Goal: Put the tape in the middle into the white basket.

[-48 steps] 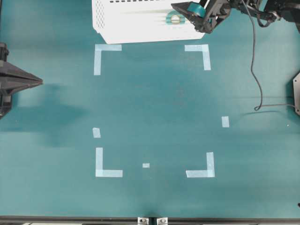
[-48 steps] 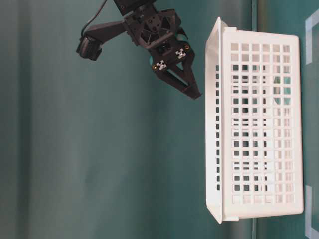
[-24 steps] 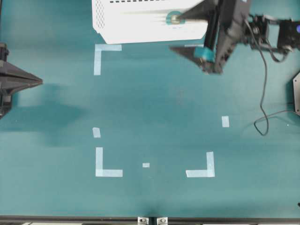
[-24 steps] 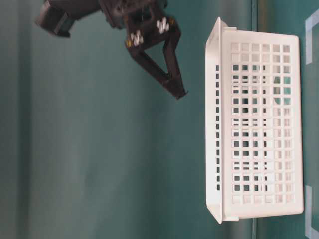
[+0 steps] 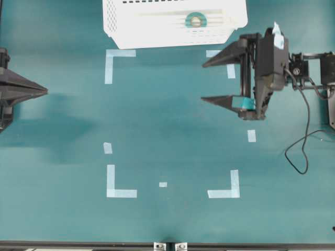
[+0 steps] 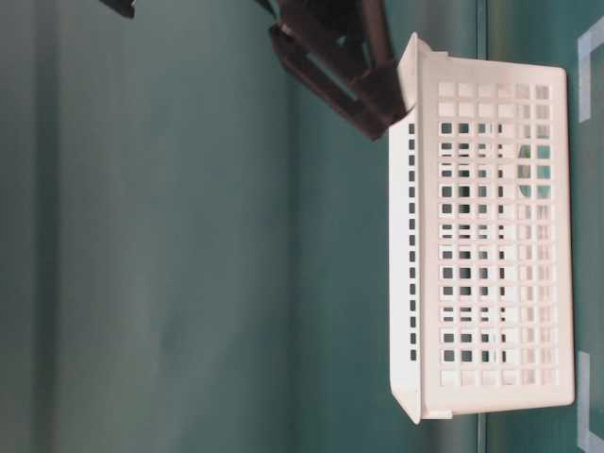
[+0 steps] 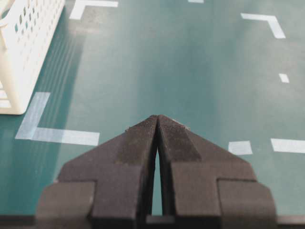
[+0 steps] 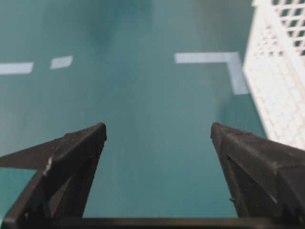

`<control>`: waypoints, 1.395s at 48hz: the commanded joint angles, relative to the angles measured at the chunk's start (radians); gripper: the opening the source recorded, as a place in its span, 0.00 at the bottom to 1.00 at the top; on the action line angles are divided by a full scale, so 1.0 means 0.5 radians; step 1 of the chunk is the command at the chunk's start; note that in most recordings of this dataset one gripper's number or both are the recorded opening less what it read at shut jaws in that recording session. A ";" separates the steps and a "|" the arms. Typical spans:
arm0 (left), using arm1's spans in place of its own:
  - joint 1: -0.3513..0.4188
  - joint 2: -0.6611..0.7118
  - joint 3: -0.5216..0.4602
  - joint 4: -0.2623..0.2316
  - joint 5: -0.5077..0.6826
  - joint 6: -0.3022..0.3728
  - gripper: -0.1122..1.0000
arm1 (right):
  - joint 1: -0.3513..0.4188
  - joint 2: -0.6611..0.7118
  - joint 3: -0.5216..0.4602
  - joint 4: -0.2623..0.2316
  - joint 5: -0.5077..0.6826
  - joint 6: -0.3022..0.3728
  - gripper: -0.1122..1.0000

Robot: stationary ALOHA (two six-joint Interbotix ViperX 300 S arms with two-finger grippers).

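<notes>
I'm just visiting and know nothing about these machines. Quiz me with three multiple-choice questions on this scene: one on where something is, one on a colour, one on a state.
1. Where is the tape roll?
A. inside the white basket
B. on the bare table in the middle
C. held in the right tool

2. What colour is the table surface?
A. red
B. teal
C. white

3. How do the right tool's jaws stand?
A. wide apart with nothing between them
B. clamped on the roll
C. pressed together

Answers:
1 A: the tape roll lies within the white basket in the overhead view.
2 B: the table is teal in every view.
3 A: the right tool shows only bare table between its fingers in the right wrist view.
</notes>
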 commanded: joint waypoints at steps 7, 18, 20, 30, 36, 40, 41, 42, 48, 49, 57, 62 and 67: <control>0.009 0.015 -0.021 0.000 -0.018 0.000 0.00 | 0.018 -0.104 0.043 -0.003 -0.012 -0.006 0.98; 0.009 0.015 -0.021 0.000 -0.018 0.000 0.00 | 0.018 -0.337 0.156 -0.003 -0.009 -0.012 0.98; 0.006 0.015 -0.021 0.000 -0.018 -0.003 0.00 | 0.018 -0.390 0.184 -0.003 -0.012 -0.012 0.98; 0.006 0.015 -0.021 0.000 -0.018 0.000 0.00 | 0.018 -0.635 0.356 -0.006 0.000 -0.015 0.98; 0.006 0.015 -0.021 0.000 -0.018 0.000 0.00 | 0.018 -0.785 0.454 -0.012 0.018 -0.015 0.98; 0.006 0.015 -0.021 0.000 -0.018 0.000 0.00 | 0.018 -0.911 0.522 -0.009 0.037 -0.012 0.98; 0.009 0.015 -0.021 0.000 -0.018 0.000 0.00 | 0.018 -0.963 0.552 -0.009 0.049 -0.012 0.98; 0.006 0.018 -0.021 0.000 -0.018 0.000 0.00 | 0.018 -0.997 0.568 -0.009 0.055 -0.012 0.98; 0.006 0.015 -0.021 0.000 -0.018 0.000 0.00 | 0.018 -1.215 0.672 -0.009 0.153 -0.009 0.98; 0.006 0.015 -0.021 0.000 -0.018 0.000 0.00 | 0.018 -1.252 0.687 -0.009 0.172 -0.006 0.98; 0.006 0.015 -0.021 0.000 -0.015 0.000 0.00 | 0.018 -1.549 0.810 -0.009 0.344 0.009 0.98; 0.006 0.015 -0.021 0.000 -0.015 0.000 0.00 | 0.018 -1.681 0.874 -0.009 0.417 0.015 0.98; 0.006 0.015 -0.021 0.000 -0.015 0.000 0.00 | 0.018 -1.767 0.933 -0.009 0.469 0.018 0.98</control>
